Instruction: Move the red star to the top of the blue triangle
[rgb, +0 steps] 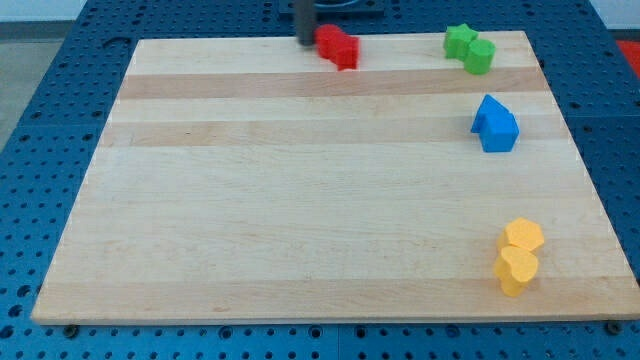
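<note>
My tip (305, 40) is at the view's top edge of the wooden board (300, 200), touching the left side of a red block cluster (337, 47). The cluster looks like two red blocks pressed together; motion blur hides which one is the star. Two blue blocks sit together at the view's right: the blue triangle (487, 110) and a blue cube-like block (500, 133) just below it. The red cluster lies far to the left of the blue blocks and higher in the view.
Two green blocks (468, 47) sit touching at the view's top right, between the red and blue blocks' columns. Two yellow blocks (520, 255) sit at the bottom right. A blue pegboard table (60, 120) surrounds the board.
</note>
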